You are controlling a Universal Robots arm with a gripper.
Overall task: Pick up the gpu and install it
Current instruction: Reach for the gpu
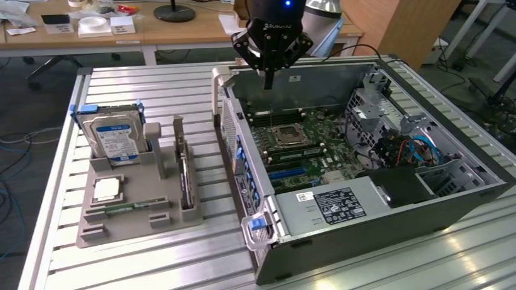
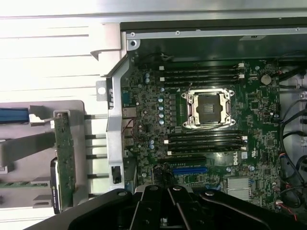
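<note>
Exterior view, and the gripper [image 1: 267, 81] hangs over the far end of the open computer case [image 1: 363, 241], close to the case wall on the exterior view's left; its two dark fingers are pressed together into a single point, so the jaws are closed with nothing between them; the case lies on its side on the slatted metal table [image 1: 121, 266], motherboard [image 1: 310, 148] facing up, the bare CPU socket [image 1: 288, 135] near the middle of the board and blue cables [image 1: 421, 148] bundled toward the exterior view's right; the gpu [image 1: 186, 178] is well apart from the gripper, standing on its long edge in a slot of the grey holder [image 1: 133, 226], which sits just beside the case on the exterior view's left; it occupies the holder's slot nearest the case, and nothing is touching it; in the same holder a hard drive [image 1: 117, 136] with a blue-and-white label stands upright at the far end, a square processor chip [image 1: 106, 189] lies flat in front of it, and a narrow green memory stick [image 1: 121, 207] stands on its long edge nearer the camera; over to the wrist view, the closed fingers look down on the motherboard, a blue expansion slot [image 2: 189, 169] close to their tips, and the gpu shows as a green board seen edge-on in the grey holder, outside the case's side wall.
</note>
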